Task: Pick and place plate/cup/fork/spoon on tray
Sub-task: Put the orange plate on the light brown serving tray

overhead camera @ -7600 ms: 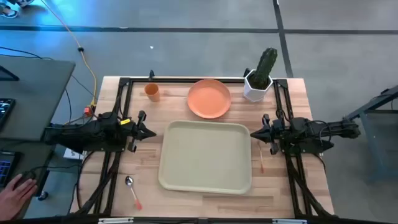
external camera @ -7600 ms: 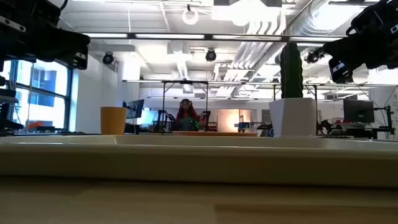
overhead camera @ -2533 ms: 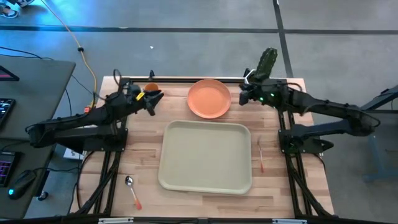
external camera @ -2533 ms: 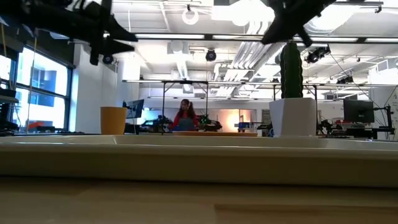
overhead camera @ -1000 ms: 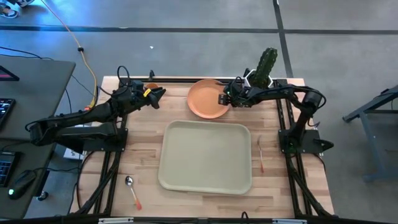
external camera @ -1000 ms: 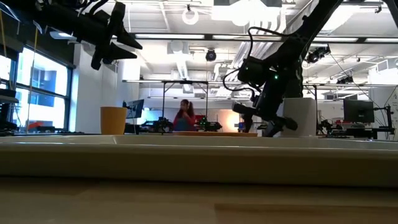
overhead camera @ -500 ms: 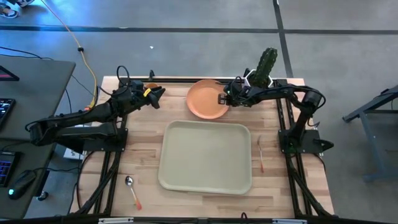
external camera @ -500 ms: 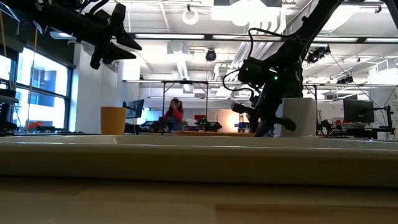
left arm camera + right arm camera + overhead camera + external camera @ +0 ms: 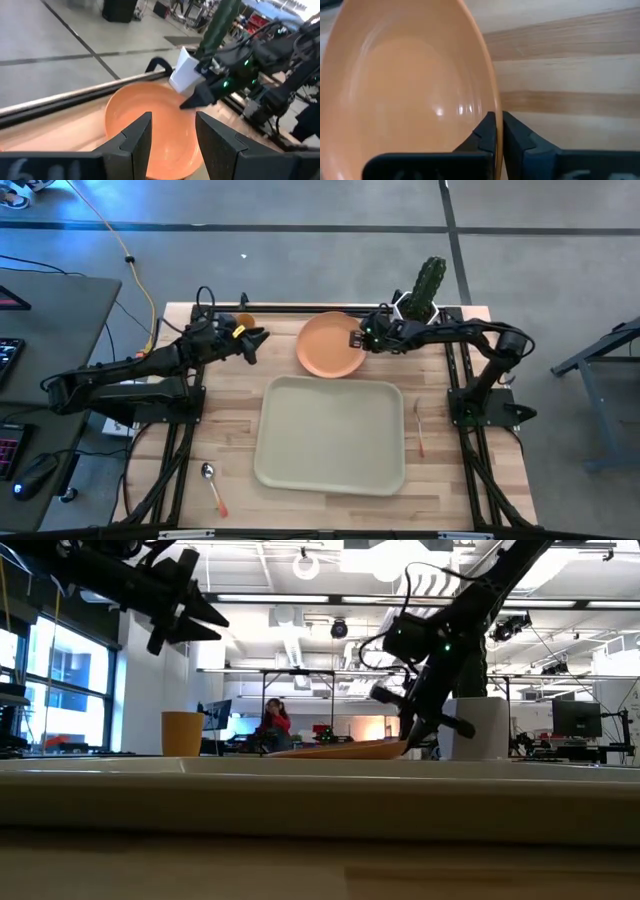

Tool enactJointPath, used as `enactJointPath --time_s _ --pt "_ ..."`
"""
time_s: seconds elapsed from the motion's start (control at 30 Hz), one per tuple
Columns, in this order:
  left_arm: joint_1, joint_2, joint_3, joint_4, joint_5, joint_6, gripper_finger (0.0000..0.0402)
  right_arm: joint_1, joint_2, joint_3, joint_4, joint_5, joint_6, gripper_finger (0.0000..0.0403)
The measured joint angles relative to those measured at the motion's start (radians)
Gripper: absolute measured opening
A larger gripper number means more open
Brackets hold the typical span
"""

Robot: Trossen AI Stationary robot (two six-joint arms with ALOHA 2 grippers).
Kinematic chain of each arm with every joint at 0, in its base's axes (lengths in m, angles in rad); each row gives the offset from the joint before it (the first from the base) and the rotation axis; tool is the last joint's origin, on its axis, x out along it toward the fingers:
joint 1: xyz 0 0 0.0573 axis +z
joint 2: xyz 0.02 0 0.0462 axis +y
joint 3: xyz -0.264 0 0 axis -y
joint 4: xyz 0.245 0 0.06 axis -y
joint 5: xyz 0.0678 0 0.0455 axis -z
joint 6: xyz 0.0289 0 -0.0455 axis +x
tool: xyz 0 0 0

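Note:
The round orange plate (image 9: pixel 331 344) is at the far middle of the table, tilted, with my right gripper (image 9: pixel 362 338) shut on its right rim. The small orange cup (image 9: pixel 182 733) stands at the far left, mostly hidden under my left arm in the high view. My left gripper (image 9: pixel 258 340) hovers open above the table, beside the cup and left of the plate. The pale tray (image 9: pixel 330 382) lies in the middle. The spoon (image 9: pixel 212 485) lies at the near left, and the fork (image 9: pixel 420 430) lies right of the tray. My right gripper pinches the plate's rim (image 9: pixel 492 107) on the side toward the cactus pot, one finger (image 9: pixel 520 142) outside the rim and one inside. The fingers slant down from the table's right. The held side is raised and the plate (image 9: pixel 340 749) tilts down toward the left.
A white pot with a green cactus (image 9: pixel 420 300) stands at the far right, close behind my right arm. A dark frame runs along the table's far edge and down both sides. In the low view a person is in the room beyond the table.
My right gripper has shut on the plate's right rim and come down. The plate's right side has come up, so the plate now tilts, and it has shifted slightly toward the table's left. My left gripper has opened, risen a little and moved over toward the cup.

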Motion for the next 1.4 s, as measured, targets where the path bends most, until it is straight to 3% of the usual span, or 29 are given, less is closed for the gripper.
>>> enactJointPath --time_s 0.37,0.53,0.87,1.13,1.4 --pt "0.000 0.000 0.000 -0.046 0.046 0.000 0.0142 0.062 -0.150 -0.001 -0.097 0.118 0.021 0.0001" --pt "0.000 0.016 0.000 -0.046 0.036 0.040 0.0142 0.093 -0.259 -0.001 -0.108 0.120 -0.059 0.0001" --pt "-0.059 0.047 0.000 -0.006 0.040 -0.146 0.0142 0.252 -0.499 -0.001 -0.170 0.135 -0.084 0.0000" --pt "-0.206 0.047 0.000 -0.008 0.016 -0.289 0.0142 0.497 -0.453 -0.001 -0.173 0.158 -0.059 0.0000" --pt "-0.399 0.050 0.000 -0.009 -0.178 -0.379 0.0142 0.677 -0.260 -0.001 -0.212 0.170 0.040 0.0000"
